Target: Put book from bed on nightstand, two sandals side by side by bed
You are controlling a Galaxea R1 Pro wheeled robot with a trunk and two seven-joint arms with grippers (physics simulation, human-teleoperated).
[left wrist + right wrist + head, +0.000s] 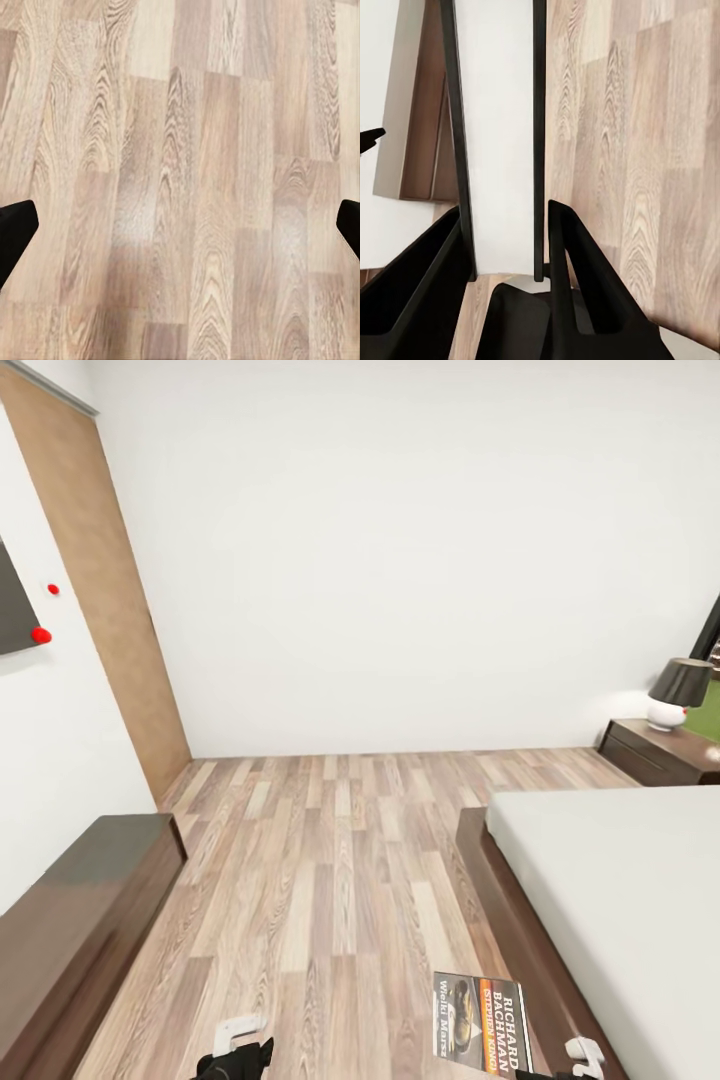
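Note:
The book (482, 1035), with its dark cover, orange band and white lettering, hangs over the floor beside the bed's near corner. My right gripper (502, 225) is shut on it. In the right wrist view the book (499, 127) stands edge-on between the black fingers (574, 255), white pages between dark covers. The bed (630, 880) has a pale grey mattress in a dark brown frame and lies at the right. The nightstand (665, 752) stands past the bed's far end. My left gripper (180, 232) is open over bare planks. The two sandals are out of view.
A black-shaded lamp (678, 695) sits on the nightstand. A long low dark-wood cabinet (80, 920) runs along the left wall, with a brown door panel (100, 580) behind it. Wood-plank floor (330, 860) stretches between cabinet and bed up to the white back wall.

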